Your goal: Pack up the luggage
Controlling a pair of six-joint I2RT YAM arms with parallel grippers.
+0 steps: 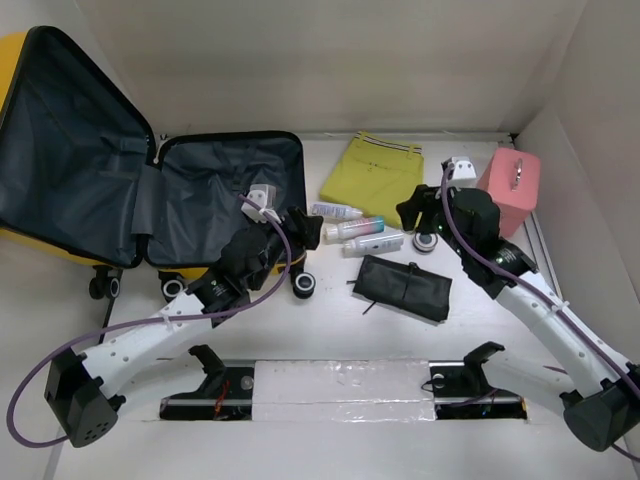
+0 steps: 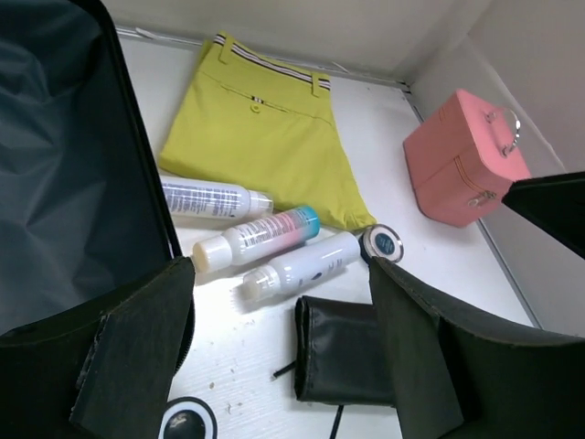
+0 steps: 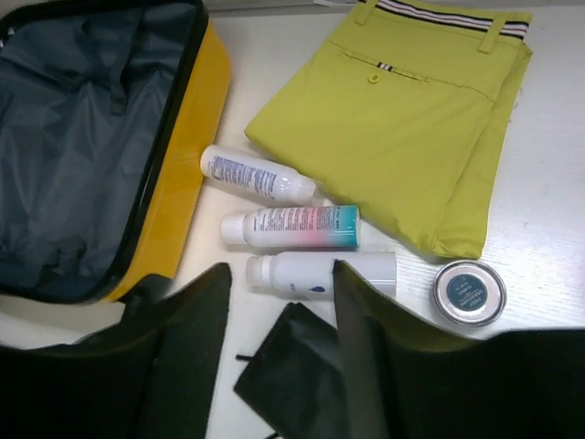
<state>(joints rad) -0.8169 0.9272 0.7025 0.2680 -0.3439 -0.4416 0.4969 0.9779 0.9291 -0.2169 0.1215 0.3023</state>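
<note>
The luggage is lying open at the left of the tabletop, its lid leaning back against the wall. The left tool and the right tool are both hanging spread and empty, with the three bottles between them. I'm worrying the two are heading for a clash, or that one finger is going to nudge a round bottle and send it rolling toward the tin.

We list: luggage, lid cut by the frame, left of the left gripper; three bottles, print too small for us to read; black pouch, in full view below the bottles.
</note>
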